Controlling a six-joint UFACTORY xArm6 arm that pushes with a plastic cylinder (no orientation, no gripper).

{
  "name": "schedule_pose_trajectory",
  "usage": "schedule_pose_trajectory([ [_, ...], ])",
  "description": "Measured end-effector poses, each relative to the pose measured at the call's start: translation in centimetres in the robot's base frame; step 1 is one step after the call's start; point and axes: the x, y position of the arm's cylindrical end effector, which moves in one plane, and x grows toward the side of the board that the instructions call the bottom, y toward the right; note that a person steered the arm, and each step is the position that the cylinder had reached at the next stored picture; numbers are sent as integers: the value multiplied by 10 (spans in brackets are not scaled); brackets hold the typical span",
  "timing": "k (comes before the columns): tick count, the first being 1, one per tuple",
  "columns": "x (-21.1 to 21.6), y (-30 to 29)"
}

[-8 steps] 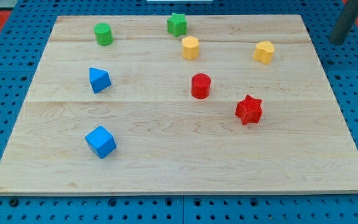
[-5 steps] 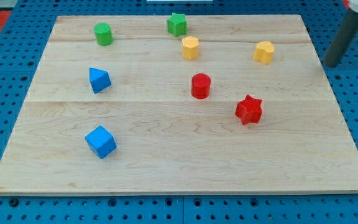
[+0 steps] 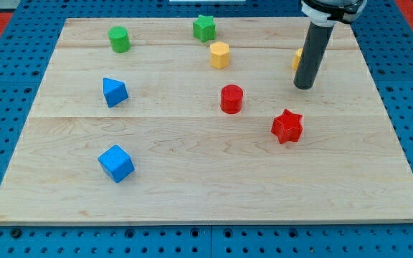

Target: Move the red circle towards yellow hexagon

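Gripperless, the rod's tip (image 3: pixel 304 87) rests on the tabletop (image 3: pixel 206 179) touching nothing — right of the red circle (image 3: pixel 231 99), which sits below the yellow hexagon (image 3: pixel 220 54).

Dark rod upright, my tip (image 3: pixel 303 87) down, view's upper right

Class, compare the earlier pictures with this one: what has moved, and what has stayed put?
Only my tip moved: it came in from the view's right edge onto the board, now right of the red circle and above the red star, hiding most of a yellow block. No block shifted.
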Motion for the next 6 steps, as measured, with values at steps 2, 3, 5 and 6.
schedule_pose_trajectory([
  [2,0,-53],
  [3,0,-90],
  [5,-4,-151],
  [6,-6,-168],
])
